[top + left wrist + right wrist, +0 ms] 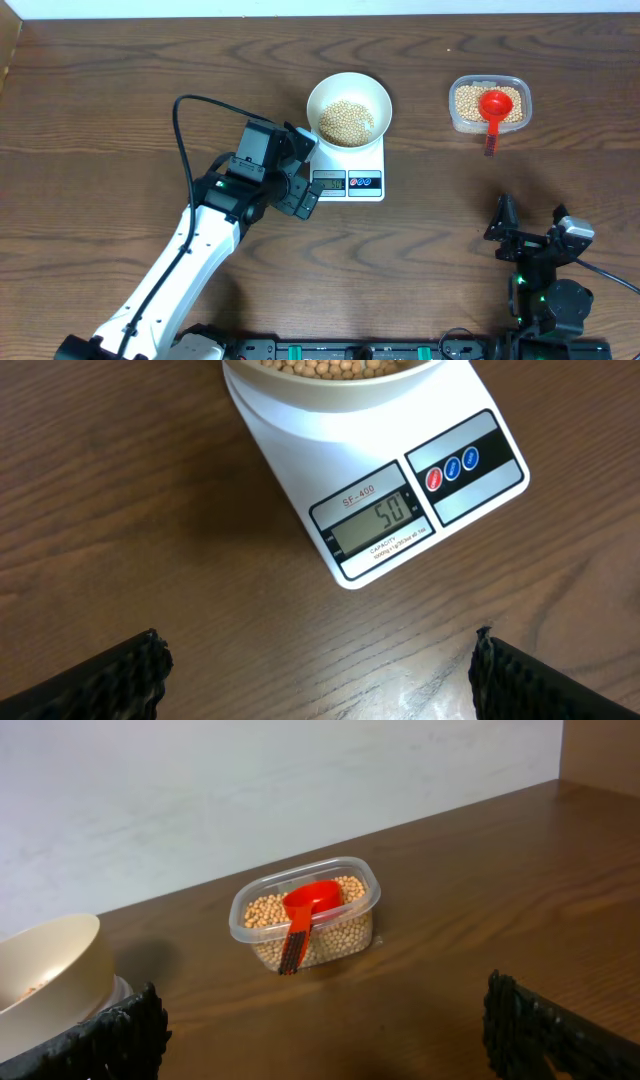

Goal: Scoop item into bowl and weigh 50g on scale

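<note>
Overhead, beans (346,122): tan heap inside the white bowl (330,90).
Bowl seat: on the scale (370,158).
Display (378,522): reads 50.
Left gripper (304,172): jaws wide, empty, just beside the scale's front.
Right gripper (322,1020): jaws wide, empty, well apart from the scale.
Tub (456,106): clear, holds more beans, with a red scoop (494,104) resting in it.
Table (120,80): brown wood.

Robot lab, wooden table (100,80), bare white wall (200,790)
</note>
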